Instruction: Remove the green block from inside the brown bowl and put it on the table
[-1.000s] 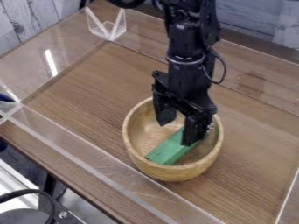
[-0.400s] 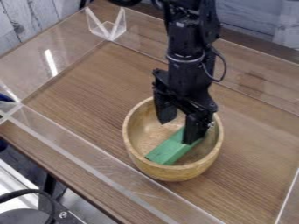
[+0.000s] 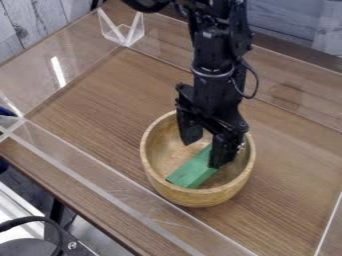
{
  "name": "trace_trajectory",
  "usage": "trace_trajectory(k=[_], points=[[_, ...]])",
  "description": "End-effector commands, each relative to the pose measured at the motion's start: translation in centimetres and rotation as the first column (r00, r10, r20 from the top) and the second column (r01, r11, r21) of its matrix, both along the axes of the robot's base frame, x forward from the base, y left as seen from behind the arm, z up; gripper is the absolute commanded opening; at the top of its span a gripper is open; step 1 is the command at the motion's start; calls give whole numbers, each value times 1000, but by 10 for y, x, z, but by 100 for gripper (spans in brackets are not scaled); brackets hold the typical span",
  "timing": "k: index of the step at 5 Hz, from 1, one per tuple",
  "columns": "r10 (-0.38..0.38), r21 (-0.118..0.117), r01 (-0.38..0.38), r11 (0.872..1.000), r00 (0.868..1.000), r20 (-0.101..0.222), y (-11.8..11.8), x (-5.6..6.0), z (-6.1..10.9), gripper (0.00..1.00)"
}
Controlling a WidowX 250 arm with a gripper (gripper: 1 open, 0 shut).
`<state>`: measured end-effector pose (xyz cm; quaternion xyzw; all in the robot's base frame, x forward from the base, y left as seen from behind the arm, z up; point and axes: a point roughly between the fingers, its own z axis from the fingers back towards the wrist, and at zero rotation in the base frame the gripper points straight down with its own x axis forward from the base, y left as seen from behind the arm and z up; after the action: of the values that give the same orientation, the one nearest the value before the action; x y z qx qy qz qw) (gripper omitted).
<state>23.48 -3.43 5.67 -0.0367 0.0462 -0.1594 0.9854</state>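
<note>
- Clear plastic bracket (image 3: pixel 122 27), pointed and angular, near the top edge, left of centre.
- Grey wood-grain surface (image 3: pixel 24 24) filling the upper left corner.
- Black cable (image 3: pixel 38 218) curving through the lower left corner.
- Dark rounded object (image 3: pixel 23 246) at the bottom left, beside the cable, cut off by the frame; what it is, unclear.

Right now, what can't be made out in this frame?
- Upper end of the green block: in the camera view, covered by the tool.
- Whether the tool touches the block: too dark and small to tell.
- Part of the brown bowl's inside: behind the tool.
- Black cables at lower left: cut off by the picture's edge.
</note>
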Motion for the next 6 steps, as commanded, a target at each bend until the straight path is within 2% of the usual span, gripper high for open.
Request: trace_trajectory(k=[1, 3, 4, 6], points=[[3, 2, -3, 1000, 1000, 27, 1, 6, -1, 100], [1, 8, -1, 1000, 1000, 5, 1, 5, -18, 100], [3, 9, -3, 1000, 1000, 1, 1, 6, -20, 0], [5, 12, -6, 1000, 1000, 21, 0, 10, -3, 0]])
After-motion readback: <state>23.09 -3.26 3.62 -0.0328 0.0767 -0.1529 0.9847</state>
